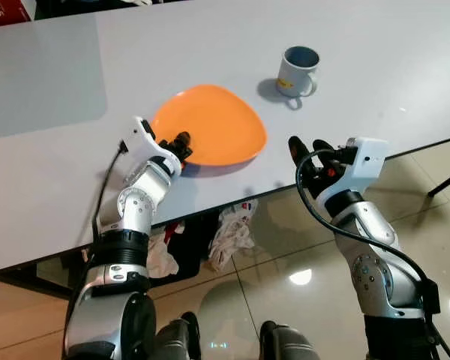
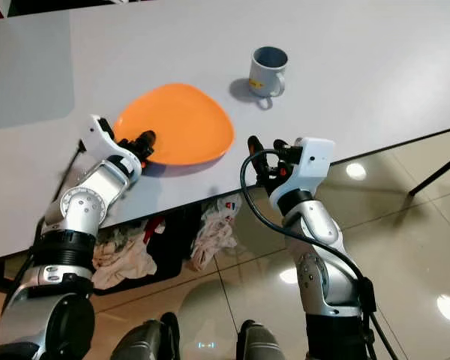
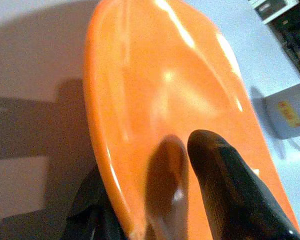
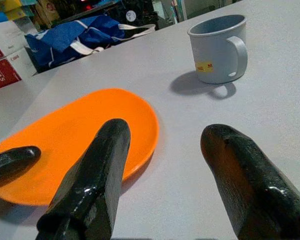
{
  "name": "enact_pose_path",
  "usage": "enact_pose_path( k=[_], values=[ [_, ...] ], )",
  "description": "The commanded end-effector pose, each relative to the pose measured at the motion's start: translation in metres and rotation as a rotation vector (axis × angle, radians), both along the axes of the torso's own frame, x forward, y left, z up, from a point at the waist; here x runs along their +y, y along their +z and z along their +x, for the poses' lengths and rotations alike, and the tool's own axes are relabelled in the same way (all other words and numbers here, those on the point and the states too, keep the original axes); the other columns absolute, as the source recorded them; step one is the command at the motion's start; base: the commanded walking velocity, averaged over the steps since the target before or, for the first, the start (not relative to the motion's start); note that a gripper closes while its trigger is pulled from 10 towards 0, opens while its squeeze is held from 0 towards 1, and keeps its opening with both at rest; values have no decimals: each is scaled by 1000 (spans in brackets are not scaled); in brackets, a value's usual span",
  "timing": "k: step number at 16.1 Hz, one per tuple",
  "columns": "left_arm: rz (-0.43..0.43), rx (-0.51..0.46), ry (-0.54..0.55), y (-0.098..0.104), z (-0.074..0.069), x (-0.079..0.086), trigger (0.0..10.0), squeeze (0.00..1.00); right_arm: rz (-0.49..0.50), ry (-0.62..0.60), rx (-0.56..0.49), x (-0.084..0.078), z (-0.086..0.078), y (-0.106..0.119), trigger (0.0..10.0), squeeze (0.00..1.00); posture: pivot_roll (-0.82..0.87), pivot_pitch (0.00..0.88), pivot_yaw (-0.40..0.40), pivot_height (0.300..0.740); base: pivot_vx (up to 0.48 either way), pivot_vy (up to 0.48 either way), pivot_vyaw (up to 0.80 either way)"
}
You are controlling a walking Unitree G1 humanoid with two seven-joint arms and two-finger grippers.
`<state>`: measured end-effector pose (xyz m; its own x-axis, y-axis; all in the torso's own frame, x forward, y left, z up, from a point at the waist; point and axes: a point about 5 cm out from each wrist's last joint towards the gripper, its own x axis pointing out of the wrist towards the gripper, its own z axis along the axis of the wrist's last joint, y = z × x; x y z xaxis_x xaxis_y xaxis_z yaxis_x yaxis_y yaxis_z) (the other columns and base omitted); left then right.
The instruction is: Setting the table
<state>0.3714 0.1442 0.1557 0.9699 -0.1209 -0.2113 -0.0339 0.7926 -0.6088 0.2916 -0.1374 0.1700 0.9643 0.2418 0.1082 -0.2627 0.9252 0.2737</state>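
In the left eye view, the orange plate lies on the white table, with the grey mug near it on the robot's right side. The left gripper is clamped on the near rim of the plate. The right gripper hovers at the table edge with its fingers apart. In the left wrist view, one black finger presses on top of the plate, the other sits under the rim. In the right wrist view, two spread fingers point toward plate and mug, holding nothing.
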Motion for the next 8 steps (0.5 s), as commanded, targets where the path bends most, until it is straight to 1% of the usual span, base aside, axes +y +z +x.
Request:
enact_pose_path(
  k=[1, 3, 4, 5, 6, 8],
  values=[
    [91, -30, 27, 8, 1, 4, 10000, 1000, 4, 6, -8, 1, -2, 4, 10000, 0, -163, 215, 13, 740, 0, 0, 0],
    [234, -72, 65, 15, 1, 10, 10000, 1000, 8, 11, -9, 2, -1, 4, 10000, 0, -158, 213, 12, 740, 0, 0, 0],
    [375, -112, 82, 21, -1, 14, 10000, 1000, 11, 14, -10, 3, -1, 4, 10000, 0, -157, 208, 10, 740, 0, 0, 0],
    [446, -137, 90, 24, -2, 16, 10000, 1000, 12, 16, -10, 4, -1, 4, 10000, 0, -157, 208, 11, 740, 0, 0, 0],
    [545, -172, 90, 27, -5, 19, 10000, 0, 15, 20, -10, 5, -1, 4, 10000, 0, -156, 200, 10, 740, 0, 0, 0],
    [581, -207, 39, 29, -9, 15, 10000, 0, 16, 23, -13, 6, 1, 4, 10000, 0, -156, 199, 9, 740, 0, 0, 0]
  ],
)
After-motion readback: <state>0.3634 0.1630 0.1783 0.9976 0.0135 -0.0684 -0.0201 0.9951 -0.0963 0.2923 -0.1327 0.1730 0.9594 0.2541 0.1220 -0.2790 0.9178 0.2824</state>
